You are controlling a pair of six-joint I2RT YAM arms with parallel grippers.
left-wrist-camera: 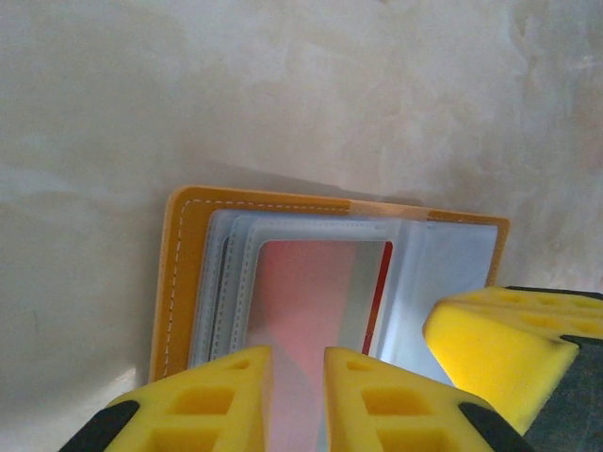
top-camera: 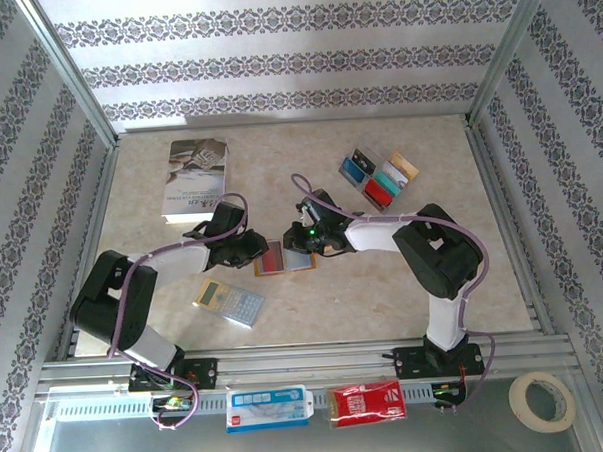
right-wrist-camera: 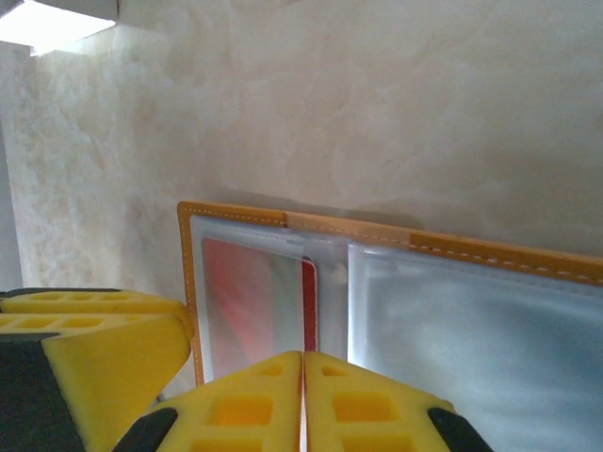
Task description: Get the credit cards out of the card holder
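The card holder (top-camera: pixel 299 260) lies open on the table, orange-rimmed (left-wrist-camera: pixel 184 273) with clear sleeves inside (right-wrist-camera: pixel 471 320). A red credit card (left-wrist-camera: pixel 311 282) sits in its left sleeve, one long edge (right-wrist-camera: pixel 308 301) sticking out toward the spine. My left gripper (left-wrist-camera: pixel 297 377) is over the holder's left half, its fingers (left-wrist-camera: pixel 221 395) a narrow gap apart above the sleeve with the card showing between them. My right gripper (right-wrist-camera: pixel 303 363) is nearly shut, and the card's bare edge runs into the seam between its pads. In the top view, the left gripper (top-camera: pixel 253 250) and right gripper (top-camera: pixel 304 244) meet at the holder.
Several credit cards (top-camera: pixel 379 178), blue, teal, red and gold, lie at the back right. A grey book (top-camera: pixel 194 179) is at the back left, and a calculator (top-camera: pixel 230 302) lies in front of the left arm. Metal rails edge the table.
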